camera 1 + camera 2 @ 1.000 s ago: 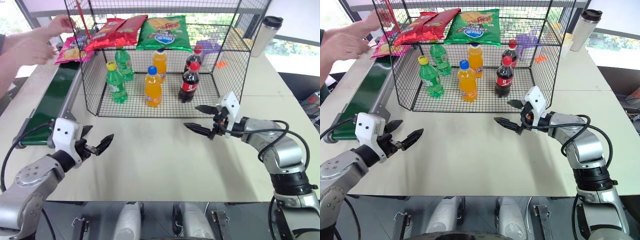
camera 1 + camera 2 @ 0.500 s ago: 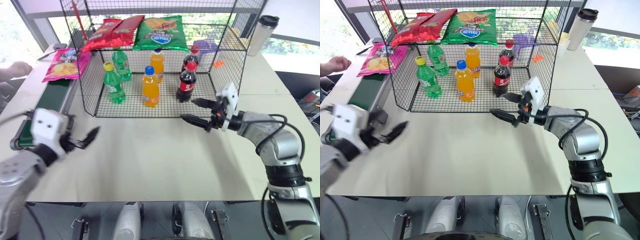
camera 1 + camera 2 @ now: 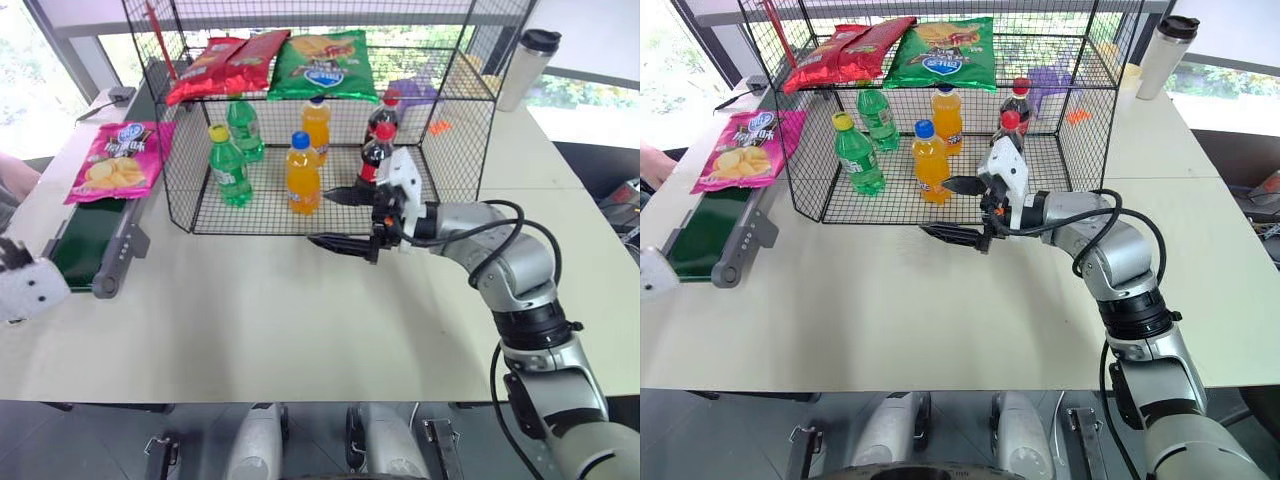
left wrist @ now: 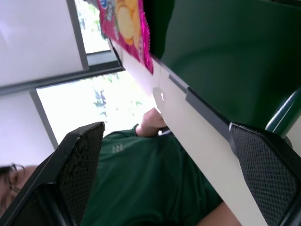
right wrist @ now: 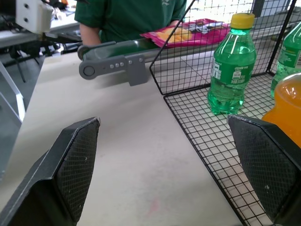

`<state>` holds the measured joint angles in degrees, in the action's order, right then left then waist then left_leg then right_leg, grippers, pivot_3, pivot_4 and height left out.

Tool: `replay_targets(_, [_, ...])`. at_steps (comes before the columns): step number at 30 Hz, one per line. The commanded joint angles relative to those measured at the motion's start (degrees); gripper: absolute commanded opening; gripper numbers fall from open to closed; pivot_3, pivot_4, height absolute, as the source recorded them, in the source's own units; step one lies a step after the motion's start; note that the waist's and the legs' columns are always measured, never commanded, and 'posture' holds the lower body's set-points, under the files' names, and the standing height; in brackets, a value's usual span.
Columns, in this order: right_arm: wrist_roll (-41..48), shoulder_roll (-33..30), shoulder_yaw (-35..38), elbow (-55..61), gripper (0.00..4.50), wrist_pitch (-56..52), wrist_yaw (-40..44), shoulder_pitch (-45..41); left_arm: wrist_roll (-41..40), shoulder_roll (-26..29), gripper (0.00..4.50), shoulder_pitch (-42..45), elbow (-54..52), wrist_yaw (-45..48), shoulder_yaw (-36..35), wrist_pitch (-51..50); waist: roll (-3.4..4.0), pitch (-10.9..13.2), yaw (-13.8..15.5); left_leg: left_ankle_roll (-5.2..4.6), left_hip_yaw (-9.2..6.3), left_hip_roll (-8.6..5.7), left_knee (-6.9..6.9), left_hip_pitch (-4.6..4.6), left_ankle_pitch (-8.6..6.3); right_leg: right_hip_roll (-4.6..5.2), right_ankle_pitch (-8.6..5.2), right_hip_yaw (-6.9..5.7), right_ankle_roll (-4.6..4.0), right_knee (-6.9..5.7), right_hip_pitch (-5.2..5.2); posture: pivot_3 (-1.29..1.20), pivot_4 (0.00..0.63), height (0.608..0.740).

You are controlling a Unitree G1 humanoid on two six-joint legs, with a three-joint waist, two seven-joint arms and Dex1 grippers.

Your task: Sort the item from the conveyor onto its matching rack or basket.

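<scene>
1. Lying face-up on the dark-green conveyor, the magenta-pink crisp bag shows a round blue logo and pictured yellow chips; its lettering is too small to read.
2. Beside it stands the black wire rack, with red bags and a green bag on the top shelf.
3. Well apart from the bag, the right gripper hangs at the rack's front, pointing left, fingers spread and empty.
4. Nearer the belt's roller end, the left gripper is spread wide, holding nothing.
</scene>
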<state>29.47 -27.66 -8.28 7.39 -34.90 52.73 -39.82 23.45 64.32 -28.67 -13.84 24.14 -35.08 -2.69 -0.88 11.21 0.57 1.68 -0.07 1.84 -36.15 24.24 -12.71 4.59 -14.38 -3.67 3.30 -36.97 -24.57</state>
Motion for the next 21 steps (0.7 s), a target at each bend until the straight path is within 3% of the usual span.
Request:
replay_targets(1, [-0.07,-0.48,1.60,1.21,4.50,1.15,0.39,-0.04,4.28,-1.92,4.44,1.27,2.06,-3.25,0.51,2.53,-0.03,-0.01,-0.08,0.00,0.01,0.00,0.00,0.00,0.00,0.00,0.05,0.00,0.10,0.00,-0.01,0.00,0.150,0.740])
replay_targets(21, [-1.17,-0.38,3.19,1.59,4.50,1.99,-2.11,2.34,8.75,-5.28,4.44,15.36,5.77,-2.64,11.78,3.34,-0.03,-0.01,-0.16,-0.01,0.01,0.06,0.00,-0.09,0.00,-0.06,0.13,0.00,0.21,-0.21,-0.03,0.00,0.150,0.740])
